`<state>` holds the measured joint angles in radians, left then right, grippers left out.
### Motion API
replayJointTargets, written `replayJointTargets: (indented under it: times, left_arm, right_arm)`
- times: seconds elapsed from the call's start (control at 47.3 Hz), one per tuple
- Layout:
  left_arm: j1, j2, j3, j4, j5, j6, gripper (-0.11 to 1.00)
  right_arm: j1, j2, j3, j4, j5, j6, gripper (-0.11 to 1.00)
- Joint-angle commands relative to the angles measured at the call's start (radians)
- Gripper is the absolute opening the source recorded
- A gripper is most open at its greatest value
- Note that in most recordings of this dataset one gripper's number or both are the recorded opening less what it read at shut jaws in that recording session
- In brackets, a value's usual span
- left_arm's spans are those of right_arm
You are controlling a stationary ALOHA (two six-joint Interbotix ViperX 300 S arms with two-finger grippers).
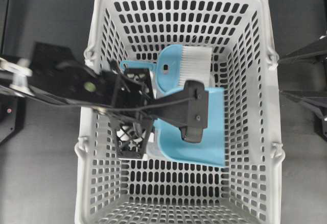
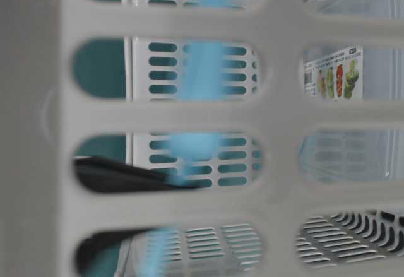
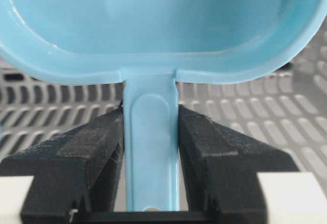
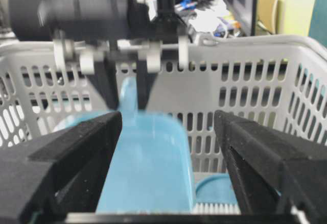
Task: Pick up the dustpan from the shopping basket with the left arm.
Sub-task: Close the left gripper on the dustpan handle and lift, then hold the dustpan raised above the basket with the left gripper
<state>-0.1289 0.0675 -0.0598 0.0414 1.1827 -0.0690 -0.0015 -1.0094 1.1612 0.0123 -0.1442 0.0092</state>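
- Since the left gripper point(image 3: 151, 132) is already pinching the handle of the dustpan point(image 3: 153, 25) between its two padded fingers point(image 3: 89, 147), the grasp itself looks done; what remains, by my judgement, is lifting it clear of the shopping basket point(image 1: 255, 81).
- From that gripper, the handle runs straight forward out of the jaws, and the wide pan spreads just beyond the fingertips, its rim curving off to both sides.
- Below and behind the fingers lies the slotted basket floor; whether the pan is touching it cannot be told, though in the right wrist view it seems to hang tilted under the left arm point(image 1: 76, 86).
- Beside the gripper, toward the far wall in the overhead view, a hand brush point(image 1: 186, 63) with white bristles lies inside the basket, near the dustpan's edge.
- Facing this from the opposite side, the right gripper point(image 4: 168, 147) hangs with its jaws spread wide, holding nothing.
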Motion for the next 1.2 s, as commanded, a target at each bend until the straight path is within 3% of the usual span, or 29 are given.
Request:
replayJointTargets:
  times: [0.0,0.232,1.183]
  left_arm:
    - [0.002,-0.055,-0.087,0.003,0.038,0.012,0.3]
    - [0.018,-0.067,-0.218,0.003,0.15,0.02,0.3]
    - [0.02,-0.064,-0.175,0.003,0.149,0.015,0.3]
  right_arm:
    - [0.002,0.005,-0.012,0.003,-0.005,0.002,0.71]
    - [0.002,0.005,-0.012,0.003,-0.005,0.002,0.71]
    - [0.002,0.005,-0.011,0.003,-0.008,0.003,0.71]
